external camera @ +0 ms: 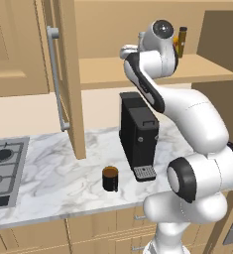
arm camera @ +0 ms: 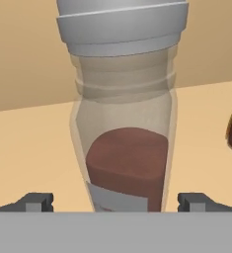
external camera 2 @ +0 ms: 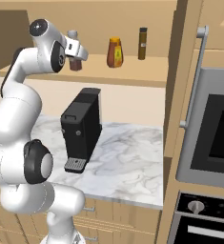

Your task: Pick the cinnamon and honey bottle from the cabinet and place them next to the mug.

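Hand (arm camera: 115, 202) is open, one finger on each side of the upright cinnamon (arm camera: 125, 128) — honey bottle (external camera 2: 115, 52) stands beside.

The cinnamon (arm camera: 125, 148) stands between the spread fingertips (arm camera: 36, 201) with bare shelf either side; the honey bottle (external camera 2: 115, 52) is near on the shelf, a thin dark bottle (external camera 2: 142, 43) beyond it — below, the coffee machine (external camera 2: 81, 128) and mug (external camera: 110, 178) occupy the counter (external camera: 58, 173)
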Available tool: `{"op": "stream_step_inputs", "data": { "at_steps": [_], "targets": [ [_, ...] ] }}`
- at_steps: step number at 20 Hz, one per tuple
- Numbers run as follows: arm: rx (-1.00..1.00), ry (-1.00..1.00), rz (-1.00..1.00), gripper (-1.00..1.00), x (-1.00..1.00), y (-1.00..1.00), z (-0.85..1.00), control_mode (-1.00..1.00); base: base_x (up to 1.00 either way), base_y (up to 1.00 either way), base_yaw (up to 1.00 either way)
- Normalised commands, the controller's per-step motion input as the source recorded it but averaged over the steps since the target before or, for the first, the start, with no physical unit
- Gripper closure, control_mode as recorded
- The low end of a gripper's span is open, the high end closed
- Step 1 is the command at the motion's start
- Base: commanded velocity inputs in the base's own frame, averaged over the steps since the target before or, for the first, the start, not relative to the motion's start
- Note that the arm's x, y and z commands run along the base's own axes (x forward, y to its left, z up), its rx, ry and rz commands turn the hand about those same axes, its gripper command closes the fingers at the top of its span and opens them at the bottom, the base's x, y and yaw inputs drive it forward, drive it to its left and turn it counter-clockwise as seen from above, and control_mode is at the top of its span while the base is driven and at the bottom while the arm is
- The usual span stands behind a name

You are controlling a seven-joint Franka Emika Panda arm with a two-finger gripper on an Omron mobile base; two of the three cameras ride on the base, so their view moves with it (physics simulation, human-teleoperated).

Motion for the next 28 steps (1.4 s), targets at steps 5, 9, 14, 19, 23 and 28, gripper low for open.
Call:
{"op": "stream_step_inputs", "data": {
  "at_steps": [5, 9, 14, 19, 23, 28],
  "targets": [
    [0.0, 0.0, 0.0, -1.0, 0.09, 0.0, -0.02, -1.0, 0.0, 0.0, 0.0],
    [0.0, 0.0, 0.0, -1.0, 0.07, 0.0, -0.09, -1.0, 0.0, 0.0, 0.0],
    [0.0, 0.0, 0.0, -1.0, 0.06, 0.0, -0.07, -1.0, 0.0, 0.0, 0.0],
    [0.0, 0.0, 0.0, -1.0, 0.02, 0.0, -0.01, -1.0, 0.0, 0.0, 0.0],
    [0.0, 0.0, 0.0, -1.0, 0.0, 0.0, 0.0, -1.0, 0.0, 0.0, 0.0],
    [0.0, 0.0, 0.0, 1.0, 0.0, 0.0, 0.0, -1.0, 0.0, 0.0, 0.0]
  ]
}}
